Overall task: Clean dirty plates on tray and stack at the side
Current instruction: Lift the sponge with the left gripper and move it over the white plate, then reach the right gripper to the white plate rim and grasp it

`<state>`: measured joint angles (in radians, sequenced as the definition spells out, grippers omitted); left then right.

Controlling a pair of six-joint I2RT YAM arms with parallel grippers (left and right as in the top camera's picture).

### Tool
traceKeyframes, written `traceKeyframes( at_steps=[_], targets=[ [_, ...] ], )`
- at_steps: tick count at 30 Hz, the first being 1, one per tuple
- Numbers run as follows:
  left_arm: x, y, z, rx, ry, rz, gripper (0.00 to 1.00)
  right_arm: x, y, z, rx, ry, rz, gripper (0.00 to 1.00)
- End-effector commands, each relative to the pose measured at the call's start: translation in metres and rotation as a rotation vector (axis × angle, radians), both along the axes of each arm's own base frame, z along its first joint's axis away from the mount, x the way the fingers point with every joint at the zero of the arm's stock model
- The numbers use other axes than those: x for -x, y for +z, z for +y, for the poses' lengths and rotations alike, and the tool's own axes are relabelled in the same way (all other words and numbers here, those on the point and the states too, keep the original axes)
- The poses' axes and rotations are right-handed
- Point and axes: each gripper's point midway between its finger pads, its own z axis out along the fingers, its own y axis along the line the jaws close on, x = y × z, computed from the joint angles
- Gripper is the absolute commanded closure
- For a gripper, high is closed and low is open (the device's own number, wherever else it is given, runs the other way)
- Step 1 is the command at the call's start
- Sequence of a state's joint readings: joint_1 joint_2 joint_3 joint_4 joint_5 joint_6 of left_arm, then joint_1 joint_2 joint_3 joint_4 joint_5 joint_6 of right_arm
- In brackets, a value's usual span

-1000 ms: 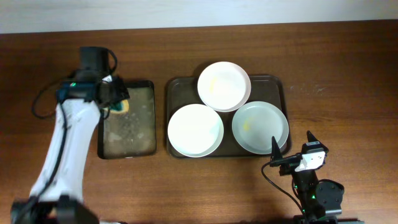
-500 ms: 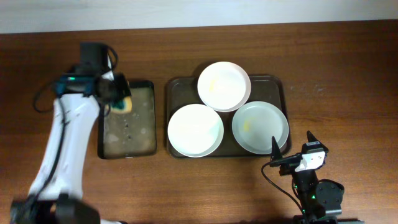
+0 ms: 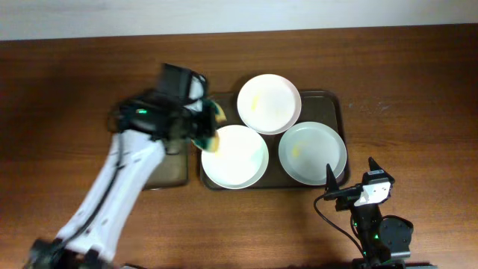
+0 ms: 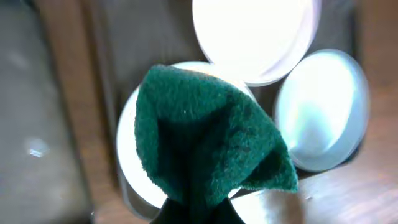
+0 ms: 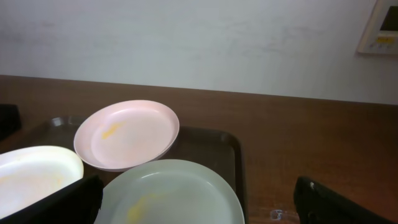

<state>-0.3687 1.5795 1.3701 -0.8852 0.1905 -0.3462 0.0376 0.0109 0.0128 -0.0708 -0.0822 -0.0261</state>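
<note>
The left claw [image 3: 202, 123] is gripping a sponge [image 3: 214, 128] above the tray [image 3: 334, 99].
The yellow-and-green sponge is hanging at the left rim of the near-left plate [image 3: 237, 158]. Two more white plates are lying on the same brownish-grey tray: the far plate [image 3: 269, 103], smeared yellow, and the near-right plate [image 3: 313, 152], its rim meeting the far one. The arm is covering part of a smaller dark tray [image 3: 170, 170] on the bench [image 3: 418, 90].
</note>
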Motion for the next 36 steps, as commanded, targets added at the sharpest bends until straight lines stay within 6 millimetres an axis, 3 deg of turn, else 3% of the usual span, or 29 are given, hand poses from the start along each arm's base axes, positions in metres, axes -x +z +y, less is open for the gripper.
traceKeyframes(
  at_steps=[1, 4, 8, 13, 14, 18, 21, 25, 27, 30, 36],
  targets=[
    [0.011, -0.064, -0.025, -0.037, -0.005, 0.107, 1.00, 0.000, -0.003, 0.000, -0.003, -0.003, 0.004, 0.02],
    [0.013, -0.097, -0.045, -0.059, -0.053, 0.144, 1.00, 0.000, -0.003, 0.000, -0.003, -0.003, 0.004, 0.02],
    [0.010, -0.121, -0.062, -0.074, -0.086, 0.145, 1.00, 0.000, -0.003, 0.000, -0.003, -0.003, 0.004, 0.02],
    [0.009, -0.130, -0.059, -0.092, -0.066, 0.161, 1.00, 0.000, 0.002, 0.001, -0.010, 0.003, -0.015, 0.02],
    [0.008, -0.130, -0.057, -0.105, -0.059, 0.153, 1.00, 0.001, 0.007, 0.008, -0.046, 0.044, -0.031, 0.02],
    [0.006, -0.130, -0.054, -0.119, -0.052, 0.144, 1.00, 0.024, 0.011, 0.070, -0.301, 0.417, 0.049, 0.02],
    [0.006, -0.130, -0.054, -0.119, -0.052, 0.144, 1.00, 0.039, 0.040, 0.089, -0.466, 0.567, 0.022, 0.02],
    [0.004, -0.130, -0.053, -0.126, -0.048, 0.137, 1.00, 0.057, 0.126, 0.078, -0.442, 0.588, -0.328, 0.01],
    [0.003, -0.131, -0.049, -0.145, -0.039, 0.128, 1.00, 0.057, 0.159, 0.061, -0.449, 0.479, -0.370, 0.02],
    [0.003, -0.131, -0.048, -0.150, -0.037, 0.128, 1.00, 0.046, 0.172, 0.047, -0.313, 0.341, -0.220, 0.02],
    [0.003, -0.131, -0.049, -0.150, -0.038, 0.129, 1.00, 0.008, 0.156, 0.027, -0.107, 0.211, 0.330, 0.02]
  ],
)
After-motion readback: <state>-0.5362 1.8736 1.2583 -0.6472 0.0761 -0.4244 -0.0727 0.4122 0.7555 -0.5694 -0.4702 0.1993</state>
